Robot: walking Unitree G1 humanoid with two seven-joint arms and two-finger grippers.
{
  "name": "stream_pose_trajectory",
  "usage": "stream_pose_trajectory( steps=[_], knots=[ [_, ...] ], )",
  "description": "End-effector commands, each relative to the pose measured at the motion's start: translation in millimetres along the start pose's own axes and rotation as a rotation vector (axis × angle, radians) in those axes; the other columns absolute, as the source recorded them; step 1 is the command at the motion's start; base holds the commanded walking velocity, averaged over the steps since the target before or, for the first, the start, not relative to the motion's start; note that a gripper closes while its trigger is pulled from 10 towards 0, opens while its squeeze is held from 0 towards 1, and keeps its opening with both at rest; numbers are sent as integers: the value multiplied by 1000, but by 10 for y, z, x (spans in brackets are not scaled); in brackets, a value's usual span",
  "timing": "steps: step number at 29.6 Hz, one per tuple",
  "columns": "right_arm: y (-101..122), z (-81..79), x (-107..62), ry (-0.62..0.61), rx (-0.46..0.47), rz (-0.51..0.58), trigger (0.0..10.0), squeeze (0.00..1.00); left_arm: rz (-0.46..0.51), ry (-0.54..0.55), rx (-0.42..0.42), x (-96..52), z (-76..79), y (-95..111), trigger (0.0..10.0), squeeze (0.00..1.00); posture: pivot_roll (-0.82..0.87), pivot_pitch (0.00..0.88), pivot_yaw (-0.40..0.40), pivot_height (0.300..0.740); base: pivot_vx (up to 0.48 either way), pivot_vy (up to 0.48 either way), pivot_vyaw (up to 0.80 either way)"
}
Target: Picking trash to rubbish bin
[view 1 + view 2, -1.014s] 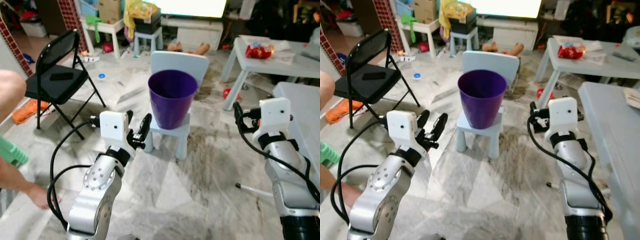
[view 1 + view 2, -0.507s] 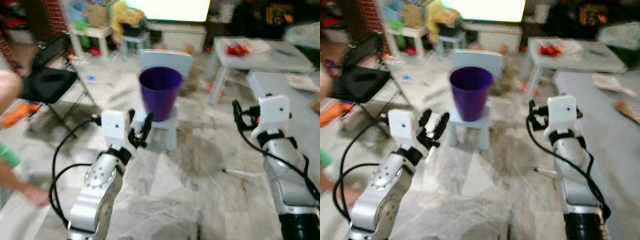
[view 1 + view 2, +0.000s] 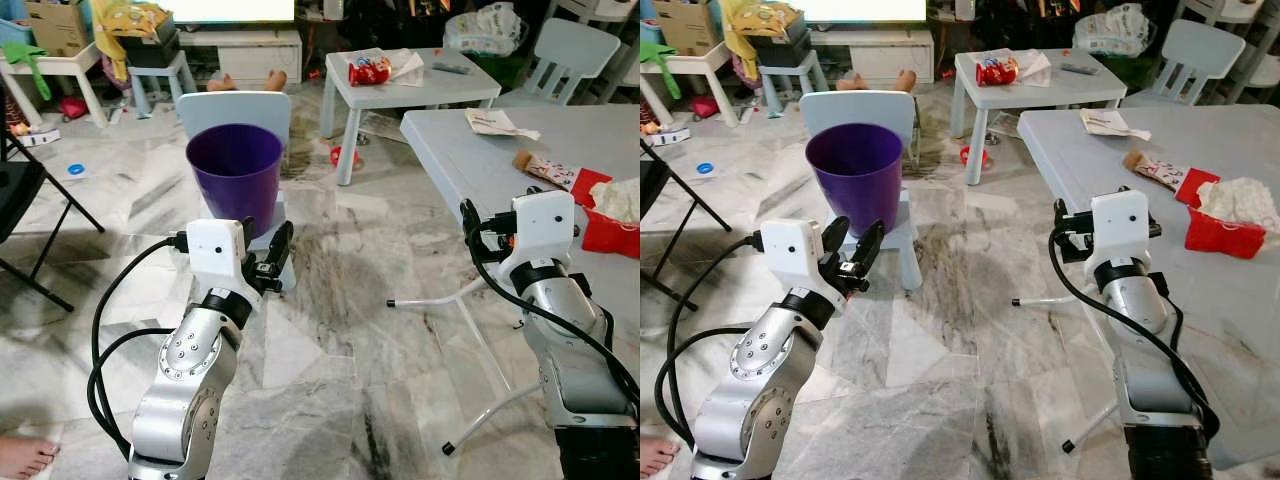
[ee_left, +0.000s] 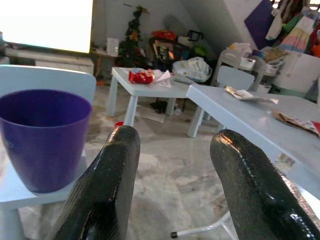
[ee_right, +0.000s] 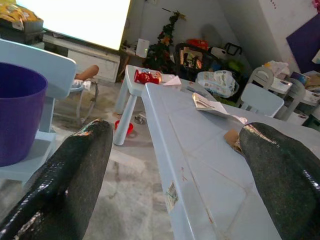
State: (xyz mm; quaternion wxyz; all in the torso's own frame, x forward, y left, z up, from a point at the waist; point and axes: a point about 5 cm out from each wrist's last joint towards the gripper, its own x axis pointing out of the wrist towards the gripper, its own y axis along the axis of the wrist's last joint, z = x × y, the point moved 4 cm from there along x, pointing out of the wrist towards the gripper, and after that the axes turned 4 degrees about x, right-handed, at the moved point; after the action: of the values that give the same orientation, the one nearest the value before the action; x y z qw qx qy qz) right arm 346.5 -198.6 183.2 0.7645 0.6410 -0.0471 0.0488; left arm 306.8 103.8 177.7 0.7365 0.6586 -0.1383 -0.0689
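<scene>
A purple bin (image 3: 234, 176) stands on a small pale-blue chair (image 3: 232, 106) ahead on the left. My left gripper (image 3: 265, 248) is raised in front of the bin, a little short of it, open and empty; in its wrist view the bin is left of the fingers (image 4: 107, 165). On the right a grey table (image 3: 470, 160) carries a brown snack wrapper (image 3: 545, 168), a red packet with white tissue (image 3: 610, 205) and a paper scrap (image 3: 492, 122). My right gripper (image 3: 1068, 228) hovers open at the table's near left edge (image 5: 165, 150), holding nothing.
A small white table (image 3: 420, 92) at the back holds a red snack bag (image 3: 368, 70), with a white child's chair (image 3: 575, 45) beyond. A black folding chair's legs (image 3: 35, 250) stand at far left. A person's bare foot (image 3: 22, 456) rests at bottom left. Marble floor lies between bin and table.
The camera has swung to the right: the grey table with trash has come into view and the black chair has slid off left. Both grippers hold the same open pose.
</scene>
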Motion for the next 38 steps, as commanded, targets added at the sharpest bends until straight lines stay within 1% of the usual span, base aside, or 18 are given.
stream_pose_trajectory(
  steps=[1, 14, 19, 28, 38],
  knots=[
    [28, 16, 7, -5, -1, 7, 10000, 0, -17, 7, -8, 12, -13, -25, 10000, 0, 50, 89, -68, 740, 0, 0, -800],
    [42, 32, 22, -8, -2, 9, 10000, 0, -25, 17, -24, 27, -15, -29, 10000, 0, 41, 97, -67, 740, 0, 0, -800],
    [47, 32, 17, -7, -2, 14, 10000, 0, -28, 20, -27, 25, -21, -35, 10000, 0, 41, 97, -67, 740, 0, 314, -619],
    [50, 31, 15, -6, -3, 16, 10000, 0, -32, 20, -28, 25, -22, -40, 10000, 0, 40, 99, -66, 740, 0, 325, 0],
    [49, 37, 11, -7, -5, 15, 10000, 0, -34, 20, -32, 27, -18, -41, 10000, 0, 40, 99, -66, 740, 0, 0, 0]
  ],
)
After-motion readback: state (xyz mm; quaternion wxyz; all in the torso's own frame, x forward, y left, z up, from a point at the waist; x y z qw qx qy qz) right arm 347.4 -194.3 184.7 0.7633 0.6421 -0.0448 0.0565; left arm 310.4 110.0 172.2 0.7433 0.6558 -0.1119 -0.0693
